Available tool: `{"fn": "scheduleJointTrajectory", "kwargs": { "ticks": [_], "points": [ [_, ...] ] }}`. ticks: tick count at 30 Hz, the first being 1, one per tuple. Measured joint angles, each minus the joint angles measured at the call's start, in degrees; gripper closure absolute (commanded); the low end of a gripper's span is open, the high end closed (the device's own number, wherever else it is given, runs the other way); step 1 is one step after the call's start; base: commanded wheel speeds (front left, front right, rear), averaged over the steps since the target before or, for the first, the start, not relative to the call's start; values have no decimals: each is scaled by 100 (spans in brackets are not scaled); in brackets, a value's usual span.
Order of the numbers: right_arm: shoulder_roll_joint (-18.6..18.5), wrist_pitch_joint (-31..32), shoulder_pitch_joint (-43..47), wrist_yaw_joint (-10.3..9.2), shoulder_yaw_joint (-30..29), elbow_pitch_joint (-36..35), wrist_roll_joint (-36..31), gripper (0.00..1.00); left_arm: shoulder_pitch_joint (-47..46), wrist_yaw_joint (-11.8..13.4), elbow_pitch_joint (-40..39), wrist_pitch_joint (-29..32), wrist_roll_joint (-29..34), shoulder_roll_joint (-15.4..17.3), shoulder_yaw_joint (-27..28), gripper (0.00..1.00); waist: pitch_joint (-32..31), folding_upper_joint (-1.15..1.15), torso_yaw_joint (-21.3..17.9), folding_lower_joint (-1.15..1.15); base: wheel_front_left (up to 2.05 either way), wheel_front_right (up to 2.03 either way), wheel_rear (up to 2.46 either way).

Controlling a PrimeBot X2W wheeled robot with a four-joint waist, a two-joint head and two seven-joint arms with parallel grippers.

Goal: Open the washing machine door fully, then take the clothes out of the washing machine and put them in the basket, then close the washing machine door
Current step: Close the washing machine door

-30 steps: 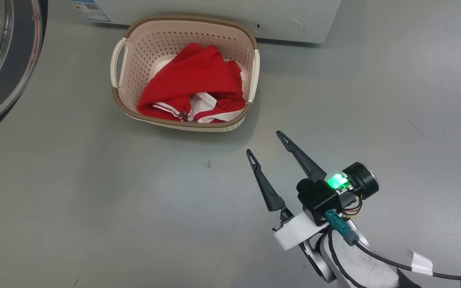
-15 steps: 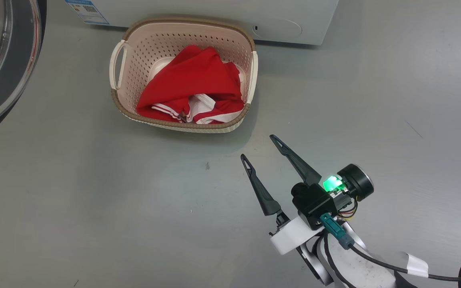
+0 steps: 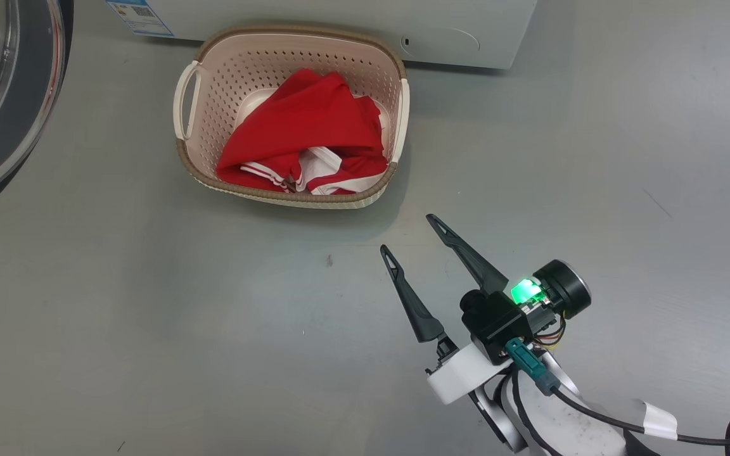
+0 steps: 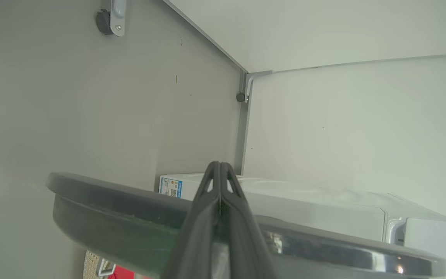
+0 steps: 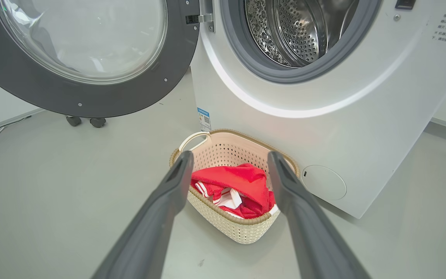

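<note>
R claw (image 3: 409,234) spread, clothes (image 3: 305,133) in basket (image 3: 289,197) (door (image 5: 91,101) swung out)

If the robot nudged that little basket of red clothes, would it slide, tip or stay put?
Probably slide: the basket looks like thin perforated plastic holding a small bundle of red clothes, so likely light, and the floor looks smooth. Tipping seems unlikely: it sits wide and low. Pushed toward the washing machine, it would likely stop against it.
</note>
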Motion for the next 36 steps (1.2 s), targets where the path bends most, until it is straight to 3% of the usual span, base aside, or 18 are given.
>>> {"fn": "scheduleJointTrajectory", "kwargs": {
  "ticks": [15, 36],
  "points": [
    [0, 0, -36, 0, -18, -7, -8, 0, -64, -76, 176, 900, -4, 123, -193, 100, 17, 0, -42, 0, 0, 0, 0],
    [1, 0, -54, 0, -96, 42, 57, 0, -63, -669, 235, 2496, 11, -271, -675, 100, -332, 0, 27, 0, 0, 0, 0]
  ]
}}
